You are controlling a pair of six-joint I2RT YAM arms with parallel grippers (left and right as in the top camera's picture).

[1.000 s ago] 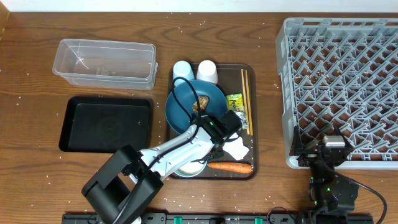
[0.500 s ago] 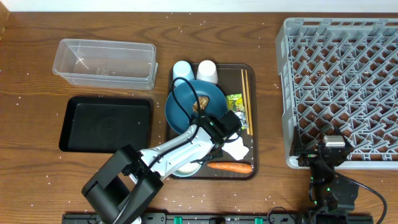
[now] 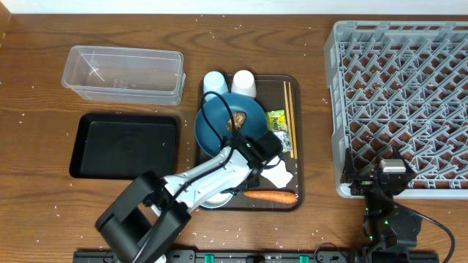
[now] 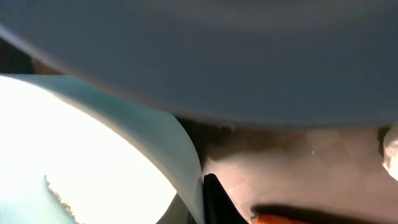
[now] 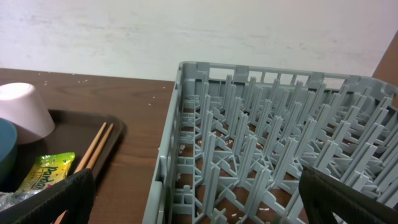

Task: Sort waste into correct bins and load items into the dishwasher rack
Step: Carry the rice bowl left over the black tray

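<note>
I judge the step as white bowl (image 3: 219,120) pickup, front-centre of the table. The left gripper is closed on the bowl's rim. Right gripper (image 5: 205,199) rests wide. Next move likely is transfer to the black tray.

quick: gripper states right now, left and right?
Left gripper: closed on the white bowl's rim; its wrist view is blurred, hard against the large round blue plate and the white bowl.
Right gripper: open, holding nothing.

Under left arm (image 3: 208,175) — white bowl (image 3: 221,196) mostly hidden.
</note>
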